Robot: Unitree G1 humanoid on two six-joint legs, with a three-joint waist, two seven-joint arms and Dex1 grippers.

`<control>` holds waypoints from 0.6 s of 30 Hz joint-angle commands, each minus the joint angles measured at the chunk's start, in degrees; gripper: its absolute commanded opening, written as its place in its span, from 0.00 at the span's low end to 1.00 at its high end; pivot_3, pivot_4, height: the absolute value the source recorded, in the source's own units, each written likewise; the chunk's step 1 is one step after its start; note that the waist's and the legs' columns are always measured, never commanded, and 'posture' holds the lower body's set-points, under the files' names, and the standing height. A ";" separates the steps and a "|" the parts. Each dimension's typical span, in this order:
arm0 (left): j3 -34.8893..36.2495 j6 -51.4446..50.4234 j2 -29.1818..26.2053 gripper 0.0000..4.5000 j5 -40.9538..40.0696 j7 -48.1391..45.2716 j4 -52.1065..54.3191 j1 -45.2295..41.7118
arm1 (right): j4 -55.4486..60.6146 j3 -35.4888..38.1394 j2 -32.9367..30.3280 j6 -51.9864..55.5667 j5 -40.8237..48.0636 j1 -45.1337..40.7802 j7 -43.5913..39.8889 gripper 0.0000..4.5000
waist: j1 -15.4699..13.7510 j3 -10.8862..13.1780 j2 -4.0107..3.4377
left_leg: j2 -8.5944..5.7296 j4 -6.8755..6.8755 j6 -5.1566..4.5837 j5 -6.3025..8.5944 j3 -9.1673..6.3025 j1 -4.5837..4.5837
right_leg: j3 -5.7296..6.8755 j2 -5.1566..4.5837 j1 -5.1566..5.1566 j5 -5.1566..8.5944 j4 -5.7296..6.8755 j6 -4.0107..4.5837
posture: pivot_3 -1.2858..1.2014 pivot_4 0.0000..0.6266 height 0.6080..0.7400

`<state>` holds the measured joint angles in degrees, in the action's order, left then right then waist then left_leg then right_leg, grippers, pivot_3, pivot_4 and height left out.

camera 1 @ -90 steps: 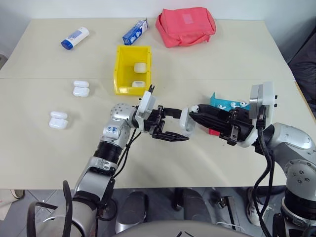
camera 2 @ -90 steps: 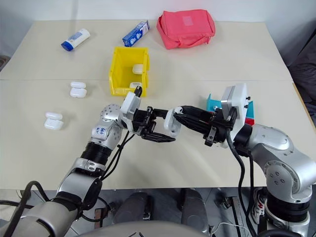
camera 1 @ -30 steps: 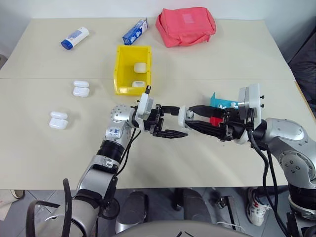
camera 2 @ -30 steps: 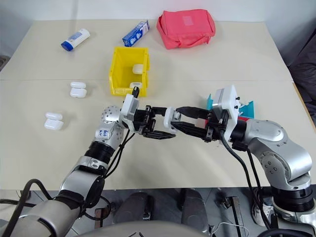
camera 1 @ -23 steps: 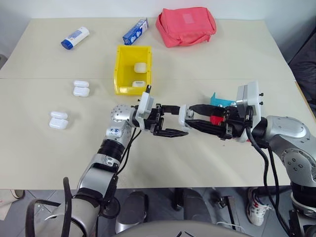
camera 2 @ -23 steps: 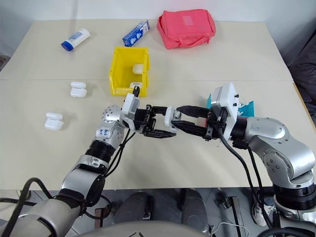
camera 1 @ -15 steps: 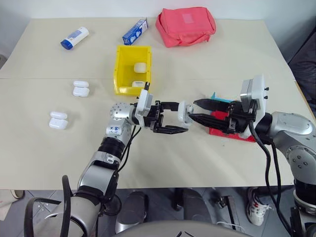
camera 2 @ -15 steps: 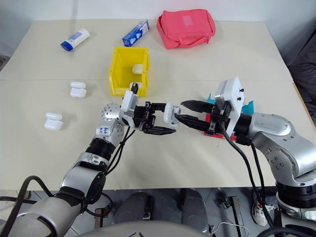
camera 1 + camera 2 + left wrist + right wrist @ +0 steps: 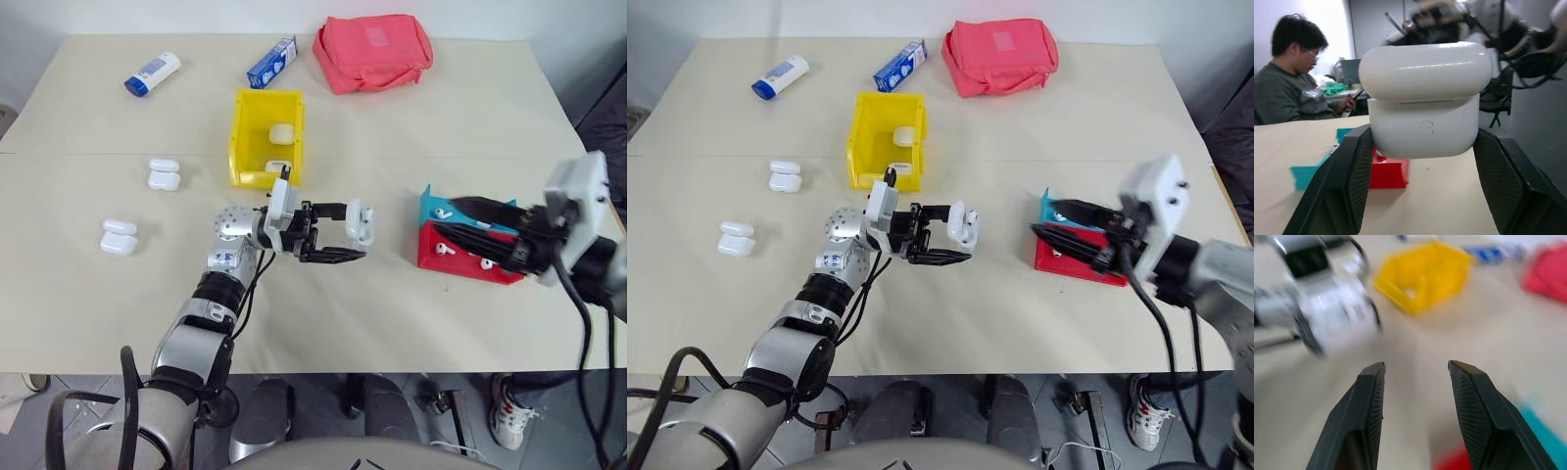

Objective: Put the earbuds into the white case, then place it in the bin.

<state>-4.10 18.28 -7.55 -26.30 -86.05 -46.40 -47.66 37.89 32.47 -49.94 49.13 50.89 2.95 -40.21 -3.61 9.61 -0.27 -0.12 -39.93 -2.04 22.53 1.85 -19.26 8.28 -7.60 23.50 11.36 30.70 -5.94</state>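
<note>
Above the counter's middle, the left pincer is clamped tight on the white case, lid apparently open, held off the surface. The bin stands at about 11 o'clock from it, two cases already inside. The right pincer hangs half open and empty over the teal and red trays, where loose earbuds lie. Best carry the case level, centre it over the bin's open top clear of the near wall, lower, then release.

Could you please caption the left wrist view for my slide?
Left gripper clamps the open white case above the table.
</note>
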 commanded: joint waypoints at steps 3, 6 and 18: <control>2.01 1.11 -0.06 0.61 -0.12 -5.15 -2.45 -3.70 | 7.38 17.50 5.57 -0.41 -0.50 17.73 0.11 0.48 | -0.69 -0.01 0.02 | 0.05 0.04 0.04 0.04 0.04 0.02 | 0.00 0.09 -0.01 -0.01 -0.06 -0.01 | 0.52 0.24 1.00; 2.78 1.18 -0.06 0.61 -0.03 -5.32 -3.87 -4.95 | 10.19 24.25 10.64 -2.15 -0.89 28.28 -0.56 0.48 | -0.83 -0.02 0.01 | 0.03 0.08 -0.02 0.08 0.18 0.01 | -0.16 0.10 -0.04 -0.04 -0.06 -0.08 | 0.52 0.24 1.00; 3.38 0.90 0.76 0.61 0.18 -6.00 -4.72 -6.60 | 8.48 24.68 9.22 -5.15 -1.33 30.36 3.67 0.48 | 0.53 -0.04 -0.02 | 0.02 0.19 -0.50 0.50 0.36 0.04 | -0.49 0.15 0.05 -0.08 -0.15 -0.15 | 0.52 0.24 1.00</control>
<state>-0.99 18.88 -7.12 -26.23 -86.06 -52.57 -53.29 46.78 57.71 -39.45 44.78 49.85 34.26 -37.91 -3.08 9.57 -0.29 -0.11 -39.74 -2.54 23.03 2.21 -19.21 7.79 -7.44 23.55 11.29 30.54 -6.09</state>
